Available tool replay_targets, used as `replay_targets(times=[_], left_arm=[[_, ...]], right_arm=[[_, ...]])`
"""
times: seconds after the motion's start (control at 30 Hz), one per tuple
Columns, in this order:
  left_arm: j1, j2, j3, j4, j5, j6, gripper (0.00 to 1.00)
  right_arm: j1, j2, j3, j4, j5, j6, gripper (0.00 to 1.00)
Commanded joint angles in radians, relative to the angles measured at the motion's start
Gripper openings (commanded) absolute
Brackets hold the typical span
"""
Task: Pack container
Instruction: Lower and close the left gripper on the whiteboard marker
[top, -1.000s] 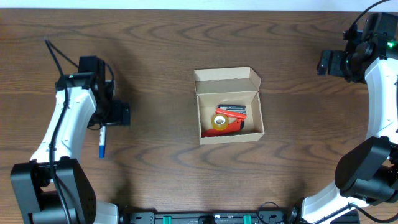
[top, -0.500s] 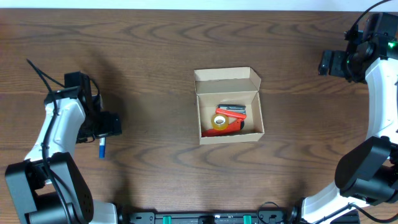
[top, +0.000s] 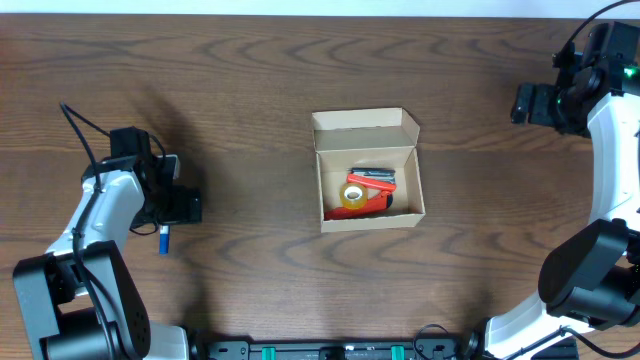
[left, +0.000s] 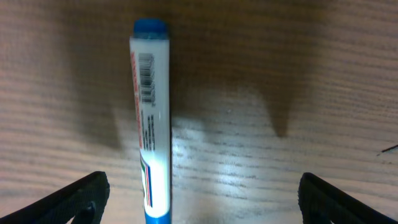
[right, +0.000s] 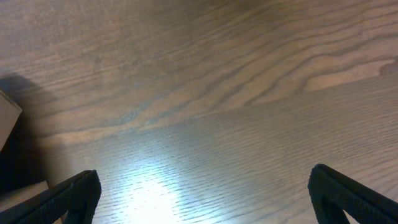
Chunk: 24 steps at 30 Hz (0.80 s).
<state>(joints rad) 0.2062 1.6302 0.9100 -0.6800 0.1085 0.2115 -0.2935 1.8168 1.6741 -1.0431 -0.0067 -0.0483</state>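
Note:
The tan cardboard container (top: 368, 212) stands open at the table's middle, holding a yellow tape roll (top: 352, 197), a red item and a dark item. A white marker pen with blue ends (top: 163, 238) lies on the table at the left; in the left wrist view it (left: 152, 118) lies between the fingers, nearer the left one. My left gripper (left: 199, 199) is open, low over the pen. My right gripper (right: 202, 190) is open and empty over bare wood at the far right, with a corner of the container (right: 7, 115) at that view's left edge.
The dark wooden table (top: 250, 80) spreads around the container. My right arm (top: 610, 130) runs along the right edge and my left arm (top: 100, 215) along the left edge.
My left arm swung left and back a little toward the right, staying over the pen. The pen, container and right arm have not moved.

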Motion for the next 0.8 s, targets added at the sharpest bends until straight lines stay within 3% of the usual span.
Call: replay_targets(times=[0.0,0.23,0.77], left_arm=[[0.004,-0.016,-0.005,0.017,-0.001,0.063,0.95],[0.004,0.005,-0.005,0.042,-0.056,0.061,0.95],[0.004,0.122,-0.005,0.038,-0.037,0.023,0.95]], right_arm=[[-0.008,-0.012,-0.002,-0.005,0.01,-0.013,0.99],[-0.008,-0.012,-0.002,-0.005,0.01,-0.013,0.99],[-0.008,-0.012,-0.002,-0.005,0.01,-0.013,0.99]])
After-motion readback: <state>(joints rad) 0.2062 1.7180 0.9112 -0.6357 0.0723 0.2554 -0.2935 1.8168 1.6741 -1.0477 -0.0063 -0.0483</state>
